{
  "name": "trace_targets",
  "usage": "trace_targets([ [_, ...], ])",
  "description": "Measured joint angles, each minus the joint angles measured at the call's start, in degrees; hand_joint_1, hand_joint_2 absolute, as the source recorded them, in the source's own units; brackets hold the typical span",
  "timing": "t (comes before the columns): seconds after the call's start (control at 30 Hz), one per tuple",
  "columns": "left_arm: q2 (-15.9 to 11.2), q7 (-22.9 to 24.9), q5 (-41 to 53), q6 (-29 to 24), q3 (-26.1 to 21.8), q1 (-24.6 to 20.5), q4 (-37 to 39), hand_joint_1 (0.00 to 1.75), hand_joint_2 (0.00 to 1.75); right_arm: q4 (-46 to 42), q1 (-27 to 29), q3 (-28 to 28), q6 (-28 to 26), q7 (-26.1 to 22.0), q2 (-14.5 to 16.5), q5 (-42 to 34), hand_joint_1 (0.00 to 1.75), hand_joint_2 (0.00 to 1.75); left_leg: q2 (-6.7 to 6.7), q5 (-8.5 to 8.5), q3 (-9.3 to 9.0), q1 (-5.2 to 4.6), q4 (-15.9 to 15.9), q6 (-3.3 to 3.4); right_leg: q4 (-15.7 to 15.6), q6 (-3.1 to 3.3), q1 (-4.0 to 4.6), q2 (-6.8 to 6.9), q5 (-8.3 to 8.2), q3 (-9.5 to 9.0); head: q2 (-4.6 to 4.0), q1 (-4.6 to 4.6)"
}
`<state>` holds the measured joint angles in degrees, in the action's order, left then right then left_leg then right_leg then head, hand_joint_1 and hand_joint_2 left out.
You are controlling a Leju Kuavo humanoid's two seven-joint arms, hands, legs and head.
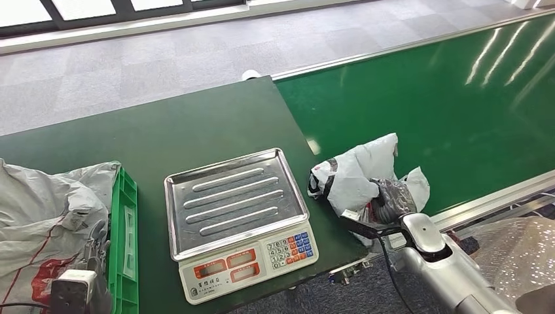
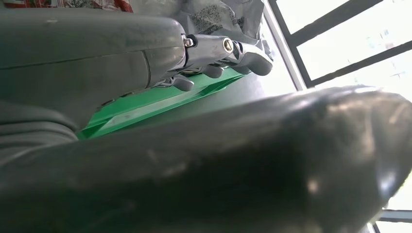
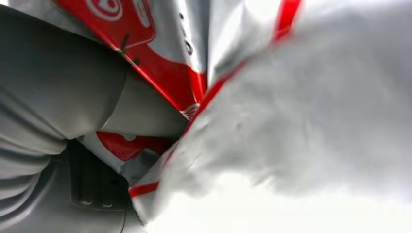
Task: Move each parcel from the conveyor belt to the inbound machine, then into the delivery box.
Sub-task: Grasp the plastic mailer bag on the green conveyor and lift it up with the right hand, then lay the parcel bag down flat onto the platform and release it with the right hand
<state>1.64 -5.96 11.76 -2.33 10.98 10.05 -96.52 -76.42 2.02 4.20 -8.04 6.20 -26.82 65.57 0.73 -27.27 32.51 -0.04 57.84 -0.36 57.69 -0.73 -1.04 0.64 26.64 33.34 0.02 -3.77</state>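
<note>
Bright, even daylight comes from windows along the far wall. White streaks of glare cross the glossy green conveyor belt [image 1: 458, 91]. Both wrist views are soft and blurred up close, with window areas and the white plastic parcel bag [image 3: 311, 111] overexposed.

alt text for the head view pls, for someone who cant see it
The robot's right hand grips a white plastic parcel at the near edge of the green conveyor belt. To its left, a scale with a bare steel pan sits on a dark table, beside a green crate holding bagged parcels.
</note>
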Motion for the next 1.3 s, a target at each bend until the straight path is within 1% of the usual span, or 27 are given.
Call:
trace_targets([
  [0.13, 0.1, -0.3, 0.4, 0.4, 0.0, 0.2, -0.2, 0.0, 0.0, -7.6, 2.8, -4.0, -5.5, 2.0, 2.6, 4.7, 1.75, 1.75, -0.04, 0.0, 0.02, 0.0, 0.0, 0.0, 0.0, 0.01, 0.0, 0.06, 0.02, 0.01, 0.01, 0.0],
  [0.23, 0.2, -0.4, 0.3, 0.7, 0.0, 0.1, -0.1, 0.0, 0.0, -12.1, 4.3, -6.4, -7.2, 2.3, 3.9, 6.9, 1.75, 1.75, -0.04, 0.0, 0.02, 0.0, 0.0, 0.0, 0.0, 0.01, 0.0, 0.07, 0.03, 0.02, 0.01, 0.0],
  [0.43, 0.3, -0.7, -0.4, 1.2, 0.0, -0.3, 0.4, 0.0, 0.0, -18.2, 6.3, -9.3, -10.5, 2.1, 5.5, 10.3, 1.75, 1.75, -0.03, 0.0, 0.02, -0.01, 0.0, 0.0, 0.0, 0.01, -0.01, 0.07, 0.03, 0.03, 0.01, 0.01],
  [0.7, 0.4, -0.9, -0.6, 1.3, 0.0, -0.4, 1.3, 0.0, 0.0, -22.0, 6.8, -10.5, -11.0, 2.1, 6.7, 11.4, 1.75, 1.75, -0.02, 0.0, 0.01, -0.01, 0.0, 0.0, 0.0, 0.01, -0.01, 0.05, 0.03, 0.02, 0.01, 0.0],
  [1.3, 0.4, -0.9, -0.6, 1.3, 0.0, -0.5, 1.8, 0.0, 0.0, -23.2, 6.7, -10.7, -11.1, 1.9, 7.4, 11.6, 1.75, 1.75, -0.02, 0.0, 0.02, -0.01, 0.0, 0.0, 0.0, 0.01, -0.01, 0.06, 0.03, 0.02, 0.0, 0.01],
])
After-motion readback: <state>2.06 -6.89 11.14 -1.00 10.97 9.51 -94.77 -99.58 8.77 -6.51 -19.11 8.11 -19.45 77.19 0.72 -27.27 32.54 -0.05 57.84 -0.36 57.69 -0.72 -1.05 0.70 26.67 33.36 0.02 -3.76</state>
